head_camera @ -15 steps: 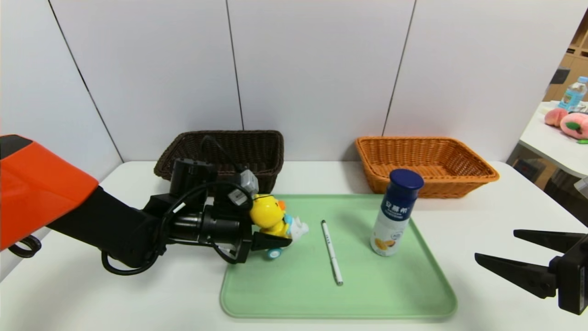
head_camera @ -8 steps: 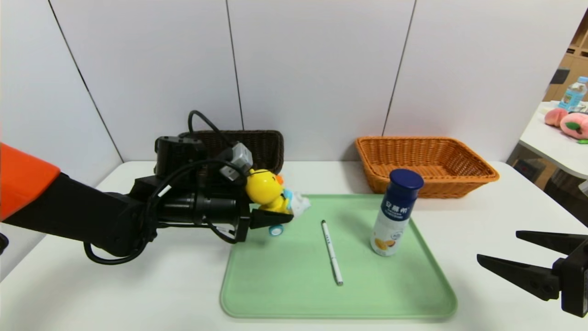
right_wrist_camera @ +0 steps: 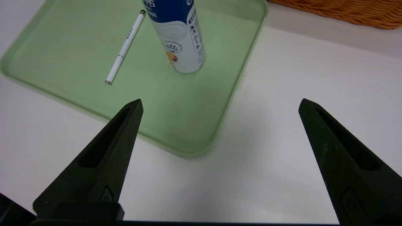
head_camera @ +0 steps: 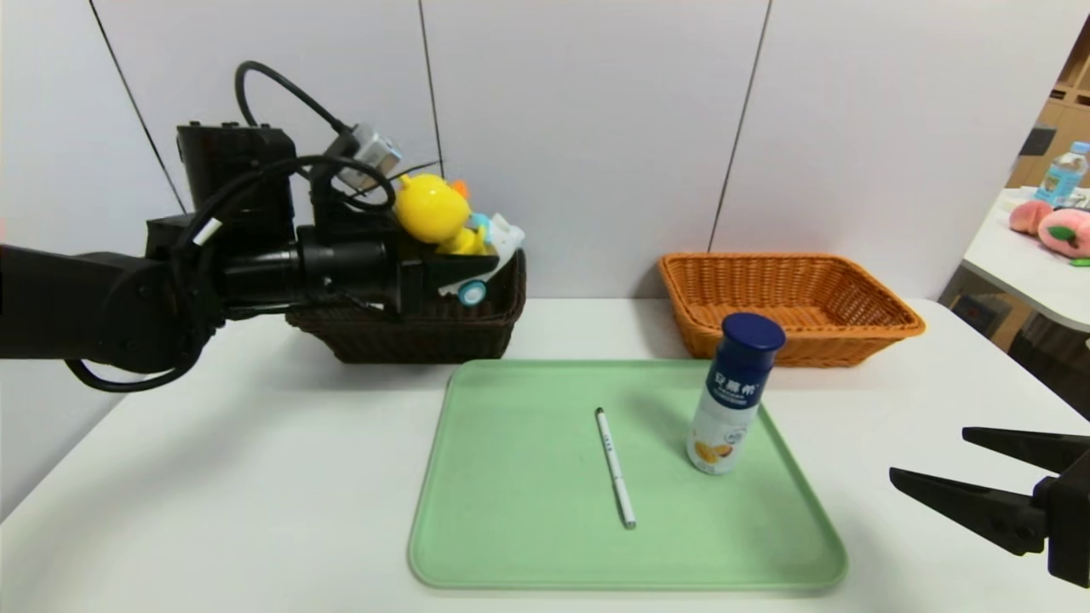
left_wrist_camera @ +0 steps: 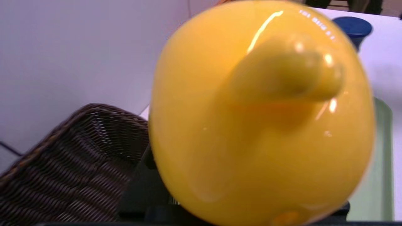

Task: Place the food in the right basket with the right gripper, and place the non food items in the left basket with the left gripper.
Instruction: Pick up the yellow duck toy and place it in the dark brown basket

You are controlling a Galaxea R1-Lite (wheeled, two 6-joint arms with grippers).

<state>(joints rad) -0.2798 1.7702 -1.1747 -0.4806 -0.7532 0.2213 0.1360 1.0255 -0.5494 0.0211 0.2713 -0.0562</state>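
My left gripper is shut on a yellow toy duck on wheels and holds it up over the dark brown basket at the back left. The duck's yellow head fills the left wrist view, with the brown basket below it. A white pen and a blue-capped white drink bottle stay on the green tray. The orange basket stands at the back right. My right gripper hovers open over the table by the tray's near right corner, holding nothing.
The white table ends at grey wall panels just behind both baskets. A second table at the far right carries plush peaches and a water bottle.
My left arm has lifted the duck off the tray's left edge and carried it up and back over the brown basket. The right gripper has stayed almost still.
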